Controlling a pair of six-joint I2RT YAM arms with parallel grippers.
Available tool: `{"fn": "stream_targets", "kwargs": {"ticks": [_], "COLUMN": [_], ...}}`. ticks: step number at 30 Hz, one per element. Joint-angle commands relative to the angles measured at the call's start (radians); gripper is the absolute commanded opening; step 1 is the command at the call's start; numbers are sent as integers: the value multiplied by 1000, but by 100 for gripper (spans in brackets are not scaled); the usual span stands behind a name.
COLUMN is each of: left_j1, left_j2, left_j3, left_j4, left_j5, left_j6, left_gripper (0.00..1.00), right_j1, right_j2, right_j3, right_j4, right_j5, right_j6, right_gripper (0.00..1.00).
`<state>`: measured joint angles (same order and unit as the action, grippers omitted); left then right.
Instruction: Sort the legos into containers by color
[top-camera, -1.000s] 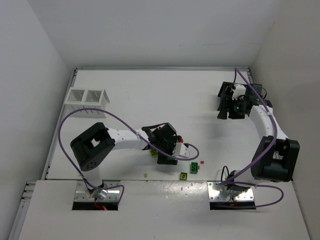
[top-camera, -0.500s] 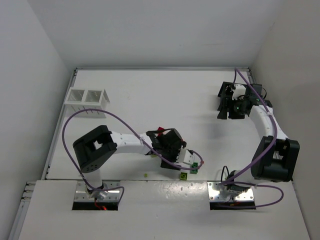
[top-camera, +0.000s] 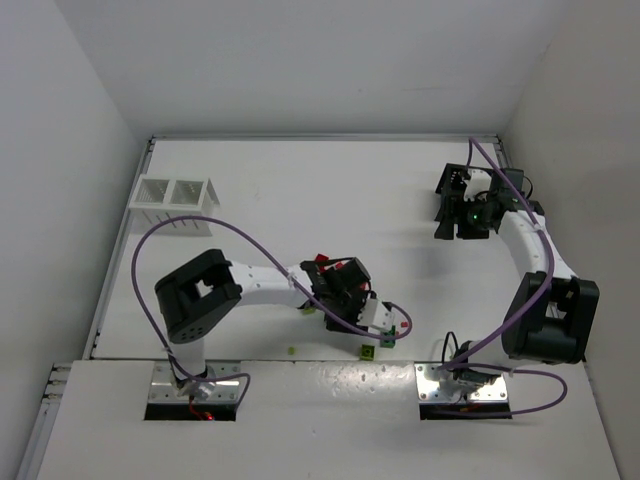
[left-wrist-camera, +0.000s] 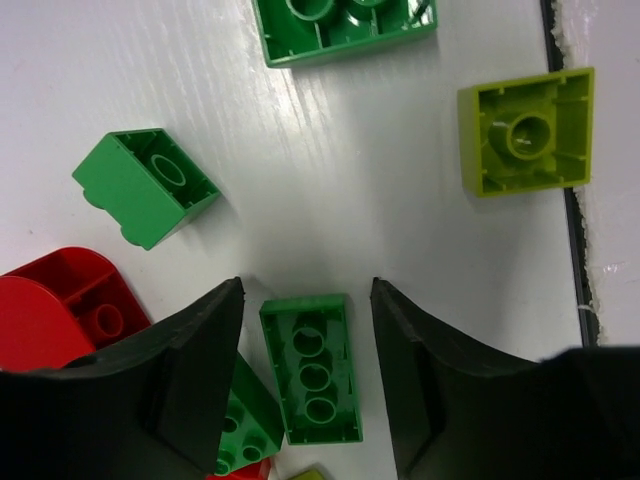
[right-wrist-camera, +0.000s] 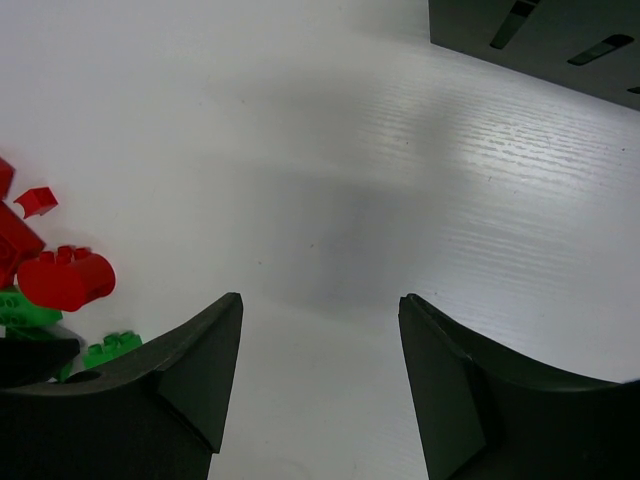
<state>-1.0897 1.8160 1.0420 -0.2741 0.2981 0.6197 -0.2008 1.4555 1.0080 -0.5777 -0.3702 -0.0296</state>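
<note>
My left gripper (left-wrist-camera: 305, 285) points down at the table with its jaws either side of an upside-down green lego (left-wrist-camera: 310, 368). A gap shows on both sides of the brick, so the gripper is open. Around it lie a small green brick (left-wrist-camera: 145, 187), a larger green one (left-wrist-camera: 345, 28), a yellow-green brick (left-wrist-camera: 527, 133) and a red piece (left-wrist-camera: 55, 315). In the top view the left gripper (top-camera: 375, 325) is at the near middle of the table. My right gripper (top-camera: 462, 222) stands open and empty just in front of the black container (top-camera: 455, 183). The white container (top-camera: 177, 194) is far left.
Another green brick (left-wrist-camera: 245, 425) lies partly under my left finger. A yellow-green brick (top-camera: 369, 351) and a tiny yellow-green bit (top-camera: 291, 350) lie near the table's front edge. The right wrist view shows the black container's wall (right-wrist-camera: 540, 45) and red legos (right-wrist-camera: 65, 278) at its left edge.
My left arm has reached right and toward the front edge, over the bricks, and its jaws have narrowed around the green lego. The right arm has not moved.
</note>
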Motion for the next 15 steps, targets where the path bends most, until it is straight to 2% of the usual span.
{"fn": "stream_targets", "kwargs": {"ticks": [1,2,3,8,15], "left_j1": [-12,-12,-1,22,45], "left_j2": [68,68,68,88,88], "left_j3": [-14,-14,-14,9,9], "left_j4": [-106,-106,-106,-161,-217], "left_j5": [-37,-37,-37,-56,-47], "left_j6": [6,-3,-14,-3,6], "left_gripper": [61,68,70,73,58], "right_j1": [3,3,3,3,3], "right_j2": [-1,-1,-1,-1,-1], "right_j3": [18,18,18,40,50], "right_j4": [10,10,10,-8,-17], "right_j5": [-7,-7,-7,-7,-7], "right_j6": [-3,-12,-12,-12,-12], "right_gripper": [64,64,64,64,64]}}
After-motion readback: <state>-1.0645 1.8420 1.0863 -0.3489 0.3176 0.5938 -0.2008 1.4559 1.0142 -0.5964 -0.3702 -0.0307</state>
